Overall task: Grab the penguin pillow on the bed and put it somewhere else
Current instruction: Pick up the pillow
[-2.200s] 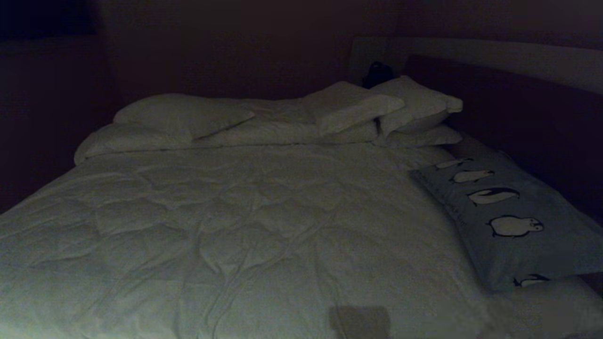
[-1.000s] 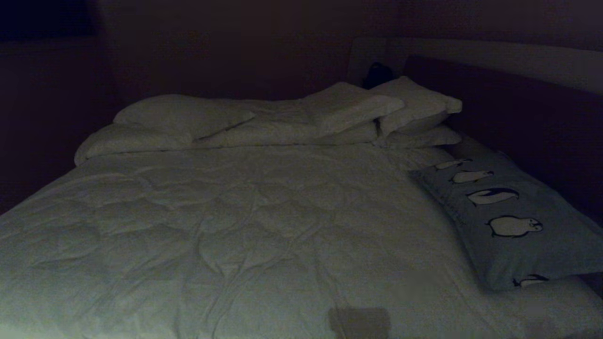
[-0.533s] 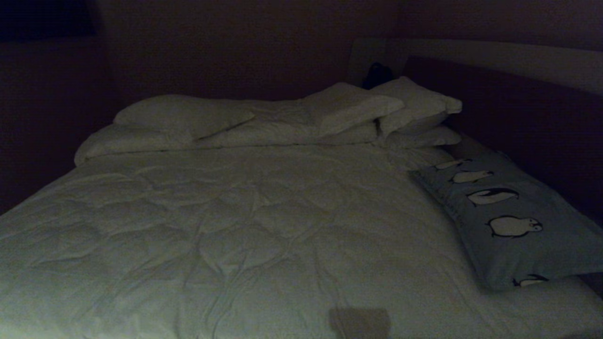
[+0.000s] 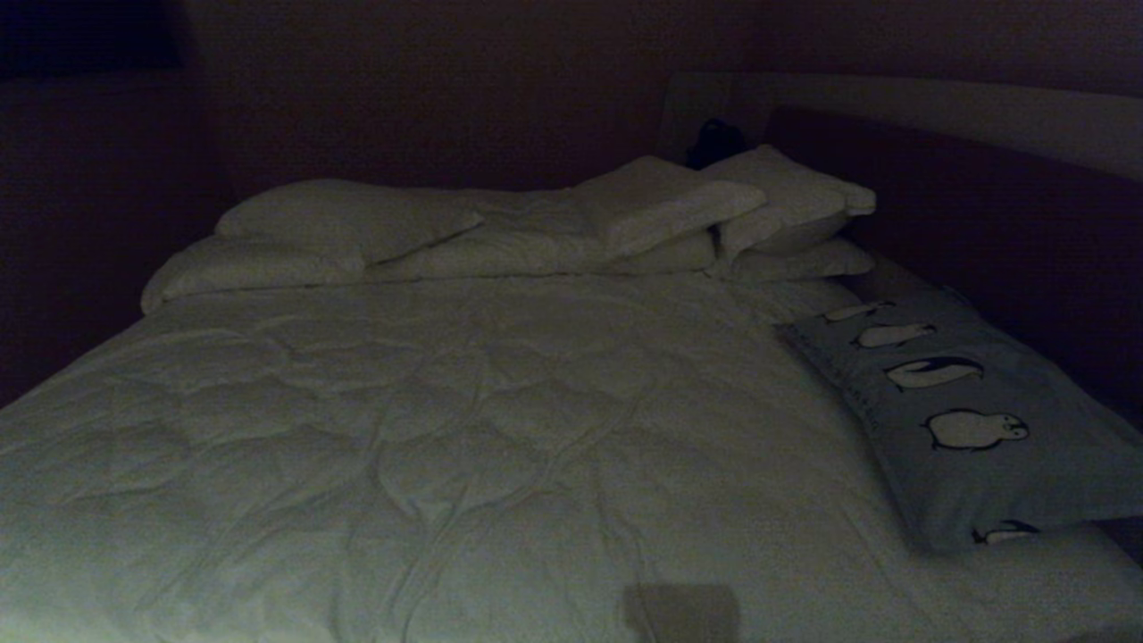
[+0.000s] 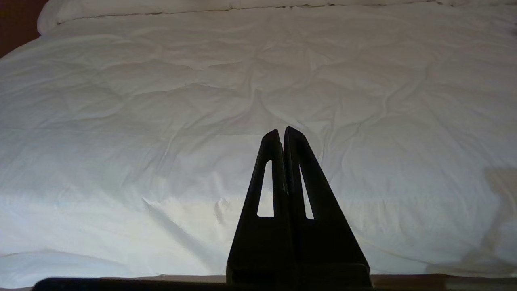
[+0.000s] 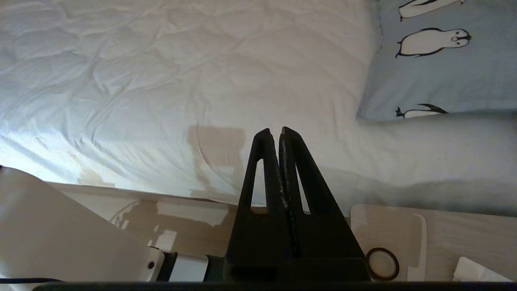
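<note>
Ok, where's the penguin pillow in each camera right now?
Head view: penguin pillow lies at the right edge of the bed, along the headboard.
Left wrist view: not in it.
Right wrist view: upper right corner, beyond the shut right gripper.
Shared landmark: the tan patch on the duvet.

Penguin pillow (image 6: pixel 440 68): cut off by my right wrist view's edge, beyond my right tool (image 6: pixel 274 133). Dark object (image 4: pixel 717 141) behind white pillows (image 4: pixel 786 201): unidentifiable.
</note>
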{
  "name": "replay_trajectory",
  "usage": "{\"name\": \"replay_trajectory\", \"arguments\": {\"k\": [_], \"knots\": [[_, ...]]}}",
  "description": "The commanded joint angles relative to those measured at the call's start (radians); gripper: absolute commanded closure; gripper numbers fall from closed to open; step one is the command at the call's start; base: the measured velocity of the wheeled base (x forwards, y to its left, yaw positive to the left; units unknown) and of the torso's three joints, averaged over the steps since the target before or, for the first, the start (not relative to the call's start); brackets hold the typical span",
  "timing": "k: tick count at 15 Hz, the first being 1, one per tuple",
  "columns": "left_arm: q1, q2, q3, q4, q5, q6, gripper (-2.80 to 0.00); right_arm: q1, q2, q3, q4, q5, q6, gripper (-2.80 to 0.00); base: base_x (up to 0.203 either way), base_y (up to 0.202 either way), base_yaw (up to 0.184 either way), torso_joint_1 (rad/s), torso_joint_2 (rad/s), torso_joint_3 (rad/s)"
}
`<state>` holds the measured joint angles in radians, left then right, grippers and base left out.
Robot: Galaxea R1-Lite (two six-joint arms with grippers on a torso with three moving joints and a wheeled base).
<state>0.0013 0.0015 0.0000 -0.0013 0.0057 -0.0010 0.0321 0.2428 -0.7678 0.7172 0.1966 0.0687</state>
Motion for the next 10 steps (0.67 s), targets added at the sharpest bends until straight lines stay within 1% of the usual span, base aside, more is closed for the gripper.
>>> {"name": "replay_trajectory", "arguments": {"k": [1, 5, 7, 10], "knots": [[0.000, 0.000, 0.000, 0.000, 0.000, 0.000, 0.00, -0.001, -0.017, 0.013, 0.002, 0.000, 0.000, 0.00, 0.000, 0.000, 0.000, 0.000, 0.00, 0.000], [0.000, 0.000, 0.000, 0.000, 0.000, 0.000, 0.00, -0.005, -0.038, 0.022, 0.001, 0.001, 0.002, 0.00, 0.000, 0.000, 0.000, 0.000, 0.00, 0.000], [0.000, 0.000, 0.000, 0.000, 0.000, 0.000, 0.00, -0.015, -0.080, 0.026, 0.002, -0.007, 0.001, 0.00, 0.000, 0.000, 0.000, 0.000, 0.00, 0.000], [0.000, 0.000, 0.000, 0.000, 0.000, 0.000, 0.00, -0.020, -0.169, 0.081, 0.005, -0.011, 0.000, 0.00, 0.000, 0.000, 0.000, 0.000, 0.00, 0.000]]}}
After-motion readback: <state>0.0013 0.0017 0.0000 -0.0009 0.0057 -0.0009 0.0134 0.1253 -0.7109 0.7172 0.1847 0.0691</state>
